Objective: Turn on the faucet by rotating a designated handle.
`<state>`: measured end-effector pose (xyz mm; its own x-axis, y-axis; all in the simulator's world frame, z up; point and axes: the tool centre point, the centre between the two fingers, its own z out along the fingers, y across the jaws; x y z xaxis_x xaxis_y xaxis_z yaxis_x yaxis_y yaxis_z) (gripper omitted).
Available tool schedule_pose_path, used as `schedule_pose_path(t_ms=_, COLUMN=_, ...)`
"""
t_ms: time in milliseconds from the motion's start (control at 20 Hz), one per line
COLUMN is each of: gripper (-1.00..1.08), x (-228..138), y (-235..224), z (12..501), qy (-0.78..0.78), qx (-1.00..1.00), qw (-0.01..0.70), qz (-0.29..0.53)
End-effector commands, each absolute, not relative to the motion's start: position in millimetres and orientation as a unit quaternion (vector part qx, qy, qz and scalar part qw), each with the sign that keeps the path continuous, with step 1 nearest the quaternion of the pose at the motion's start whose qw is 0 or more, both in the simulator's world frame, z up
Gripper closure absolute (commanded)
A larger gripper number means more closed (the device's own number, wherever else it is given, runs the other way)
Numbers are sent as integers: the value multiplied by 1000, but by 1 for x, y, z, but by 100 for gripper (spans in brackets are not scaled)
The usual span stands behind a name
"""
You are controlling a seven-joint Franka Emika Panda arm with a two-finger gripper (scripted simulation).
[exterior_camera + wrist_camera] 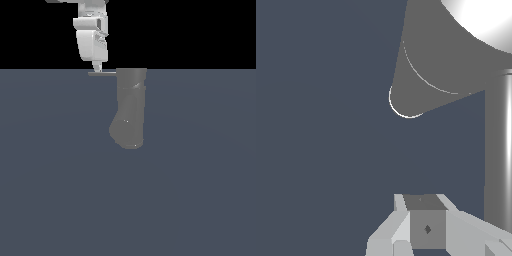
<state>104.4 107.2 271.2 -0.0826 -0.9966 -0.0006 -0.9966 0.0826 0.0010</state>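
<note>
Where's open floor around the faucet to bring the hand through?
Bare floor lies on every side of the faucet: wide below it, and to the exterior view's left and right. The only crowded spot is its top, where the hand sits at the handle.
</note>
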Motion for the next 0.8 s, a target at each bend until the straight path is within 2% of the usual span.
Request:
schedule_pose_path(t_ms=0, gripper=108, x=105, y=107, z=271, qy=-736, qx=677, qw=0, qz=0)
schedule_pose_path(t_ms=750, gripper=108, x=72, y=108, z=271, qy=-736, qx=677, qw=0, qz=0)
